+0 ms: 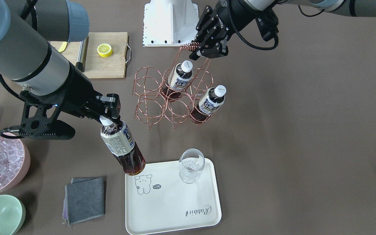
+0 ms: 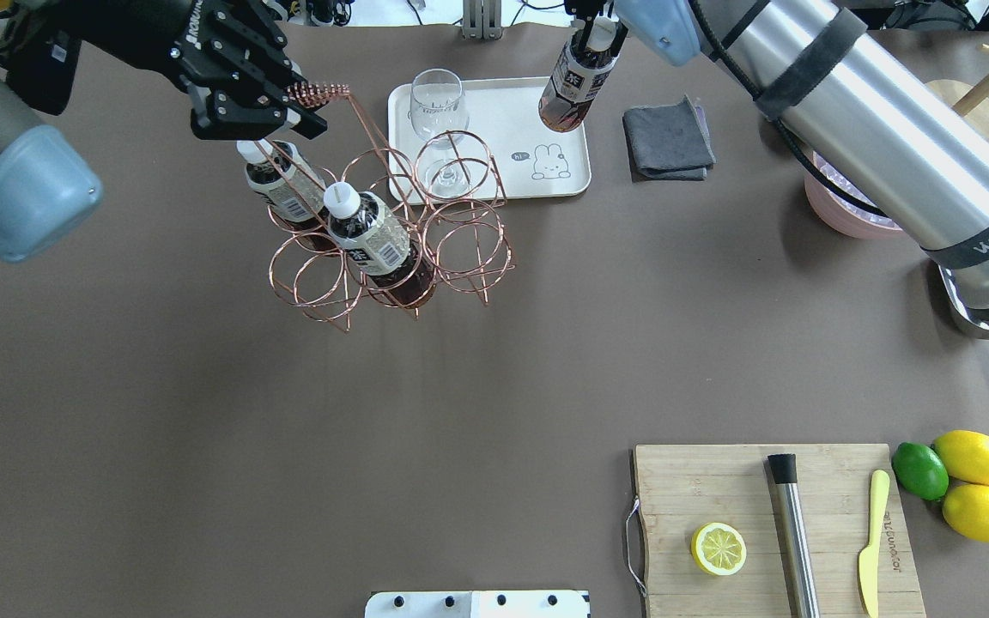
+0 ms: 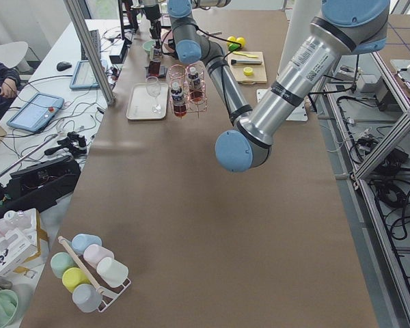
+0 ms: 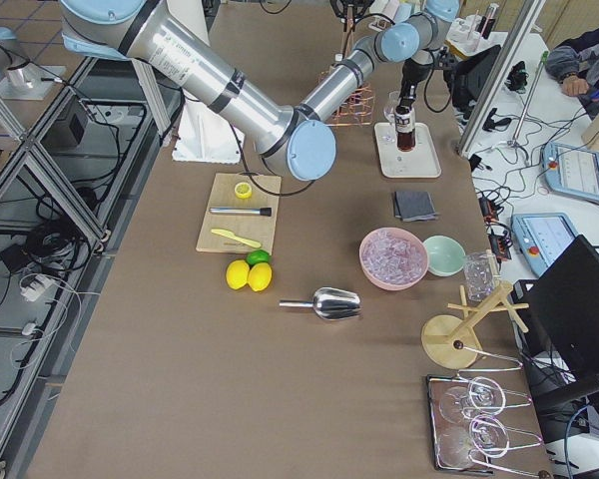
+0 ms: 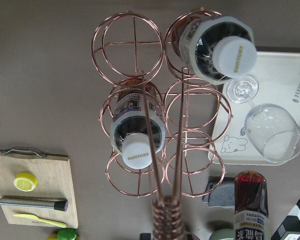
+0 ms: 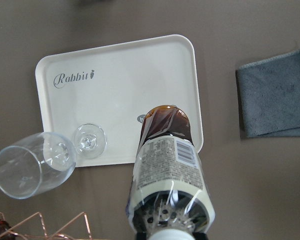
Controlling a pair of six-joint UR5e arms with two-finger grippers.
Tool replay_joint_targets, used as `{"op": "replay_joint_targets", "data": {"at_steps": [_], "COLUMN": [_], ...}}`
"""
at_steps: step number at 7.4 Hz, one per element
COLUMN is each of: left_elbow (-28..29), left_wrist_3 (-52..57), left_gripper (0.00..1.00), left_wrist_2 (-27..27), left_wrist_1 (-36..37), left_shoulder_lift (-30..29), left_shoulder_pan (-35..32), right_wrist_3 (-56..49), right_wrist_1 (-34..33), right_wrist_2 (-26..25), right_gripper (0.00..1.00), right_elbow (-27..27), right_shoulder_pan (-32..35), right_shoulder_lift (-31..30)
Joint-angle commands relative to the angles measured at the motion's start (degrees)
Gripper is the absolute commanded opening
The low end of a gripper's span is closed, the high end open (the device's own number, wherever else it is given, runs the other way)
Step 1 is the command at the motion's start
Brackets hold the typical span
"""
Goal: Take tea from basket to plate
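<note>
Right fingers clamped on cap of tea. Tea hangs tilted, base over plate corner by bear drawing; contact with plate not discernible. Left fingers clamped on coiled top of basket handle. Basket near plate, two bottles upright in separate cells. Glass upright on plate, apart from tea. Grey cloth on worktop, just beside plate.
</note>
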Motion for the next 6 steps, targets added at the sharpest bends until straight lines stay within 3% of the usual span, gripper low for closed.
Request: {"op": "replay_joint_targets", "data": {"at_steps": [1,2,6], "left_elbow": [-4.19,-4.2,-3.33], "left_wrist_3": [2.81,5.52,20.64], "left_gripper": [0.0,0.0,0.0], "left_wrist_2": [-3.54,-6.51,-12.43], "left_wrist_1": [0.01,0.01,0.28], "left_shoulder_lift": [7.3,9.85,16.71], "left_shoulder_pan": [-3.62,-6.25,-16.8], "right_wrist_3": [-9.59,-10.58,-14.45], "right_wrist_1": [-1.38,-1.29,-1.29], "right_wrist_2": [-1.68,-1.26,-2.04], "right_gripper": [0.0,0.0,0.0], "right_elbow": [-12.55,-15.83,-19.98], "right_shoulder_pan": [-0.09,-0.18,-3.08], "right_shoulder_lift": [6.47,7.63,9.31]}}
